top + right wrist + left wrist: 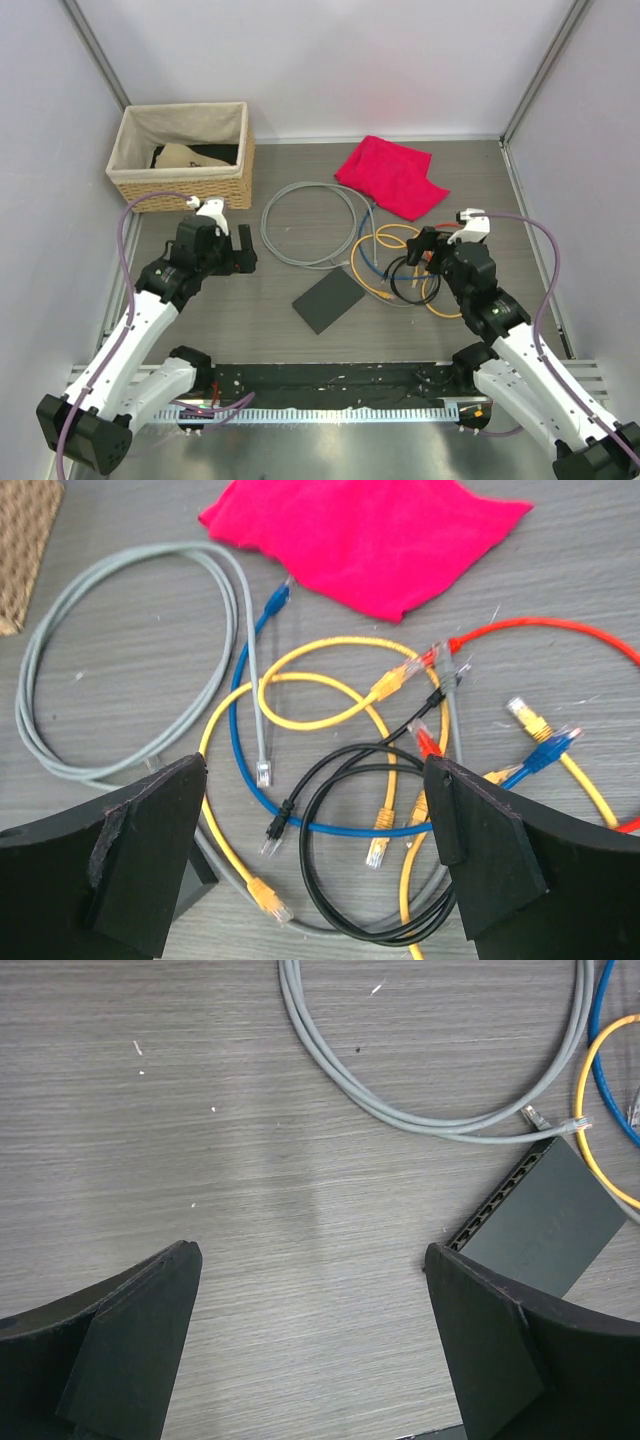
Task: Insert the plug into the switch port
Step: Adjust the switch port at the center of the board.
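Note:
The switch (328,300) is a flat dark grey box lying on the table between the arms. In the left wrist view the switch (548,1218) shows its row of sockets along the upper-left edge. Several loose cables with plugs lie in a tangle (405,265) to its right. A black cable's plug (272,832) and a yellow plug (268,898) lie under my right gripper (315,765), which hangs open and empty. My left gripper (310,1255) is open over bare table, left of the switch. A grey cable's plug (535,1115) lies just beyond the switch's far corner.
A wicker basket (180,150) stands at the back left. A red cloth (392,175) lies at the back right, behind the cables. A large grey cable loop (310,225) lies behind the switch. A black rail (330,380) runs along the near edge.

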`<act>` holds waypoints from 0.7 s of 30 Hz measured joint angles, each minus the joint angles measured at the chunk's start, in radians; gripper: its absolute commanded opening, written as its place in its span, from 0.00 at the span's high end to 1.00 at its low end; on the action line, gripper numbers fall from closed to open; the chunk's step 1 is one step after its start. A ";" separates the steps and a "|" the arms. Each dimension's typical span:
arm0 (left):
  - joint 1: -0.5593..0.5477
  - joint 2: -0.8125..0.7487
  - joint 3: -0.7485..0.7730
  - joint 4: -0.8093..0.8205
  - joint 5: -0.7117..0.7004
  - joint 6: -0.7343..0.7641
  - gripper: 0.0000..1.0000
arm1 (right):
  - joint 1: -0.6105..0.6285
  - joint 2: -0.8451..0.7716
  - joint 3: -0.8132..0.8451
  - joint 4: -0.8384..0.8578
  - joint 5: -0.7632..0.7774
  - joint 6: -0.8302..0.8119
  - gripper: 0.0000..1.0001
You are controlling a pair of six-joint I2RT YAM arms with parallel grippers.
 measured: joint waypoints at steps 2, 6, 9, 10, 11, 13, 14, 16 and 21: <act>0.000 0.011 0.000 -0.003 0.000 -0.010 0.00 | 0.000 0.028 0.000 0.000 -0.018 0.003 0.00; 0.000 0.034 0.000 -0.009 0.002 -0.034 0.00 | 0.000 0.091 0.000 0.008 -0.084 0.010 0.00; 0.000 0.051 0.000 -0.017 0.019 -0.078 0.00 | 0.000 0.132 0.000 0.026 -0.155 0.013 0.00; -0.002 0.055 0.000 -0.021 0.025 -0.095 0.00 | 0.000 0.150 0.000 0.034 -0.190 0.013 0.01; -0.007 0.055 -0.002 -0.023 0.031 -0.113 0.00 | 0.000 0.169 0.001 0.039 -0.222 0.013 0.00; -0.026 0.051 -0.015 -0.022 0.037 -0.164 0.00 | 0.000 0.217 0.009 0.046 -0.286 0.013 0.01; -0.041 0.047 -0.026 -0.019 0.039 -0.183 0.00 | 0.000 0.246 0.017 0.047 -0.321 0.013 0.01; -0.089 0.028 -0.067 -0.013 0.045 -0.251 0.00 | 0.001 0.309 0.037 0.056 -0.385 0.013 0.02; -0.241 -0.030 -0.209 0.050 0.036 -0.442 0.00 | 0.023 0.490 0.095 0.116 -0.505 0.021 0.06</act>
